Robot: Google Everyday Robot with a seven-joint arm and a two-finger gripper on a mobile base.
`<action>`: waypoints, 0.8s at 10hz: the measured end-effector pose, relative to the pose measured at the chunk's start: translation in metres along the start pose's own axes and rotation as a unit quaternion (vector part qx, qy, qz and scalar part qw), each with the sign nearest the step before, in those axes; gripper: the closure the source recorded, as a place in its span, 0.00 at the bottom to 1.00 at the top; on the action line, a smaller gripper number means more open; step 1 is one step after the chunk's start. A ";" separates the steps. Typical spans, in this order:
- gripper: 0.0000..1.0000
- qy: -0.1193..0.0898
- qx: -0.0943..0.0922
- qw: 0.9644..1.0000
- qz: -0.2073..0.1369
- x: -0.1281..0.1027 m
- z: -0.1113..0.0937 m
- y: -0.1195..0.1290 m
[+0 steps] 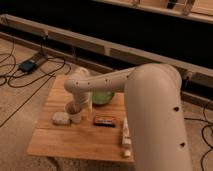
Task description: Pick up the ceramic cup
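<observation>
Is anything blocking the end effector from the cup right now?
Nothing visible does. The end effector is right over the cup near the table's left edge. The white block lies just left of the cup, the green bowl behind and to the right, neither between.

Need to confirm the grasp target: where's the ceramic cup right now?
In the camera view, the ceramic cup stands on the left part of the wooden table, just right of the white speckled block and left of the dark packet, directly under the gripper.
</observation>
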 end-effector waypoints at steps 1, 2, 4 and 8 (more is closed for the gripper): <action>0.76 0.004 0.006 1.000 0.000 0.000 -0.002 -0.001; 0.85 0.009 0.006 1.000 0.001 0.001 -0.005 0.002; 0.99 0.017 0.017 1.000 0.003 -0.001 -0.014 0.001; 1.00 0.042 0.048 0.998 0.003 -0.003 -0.046 -0.005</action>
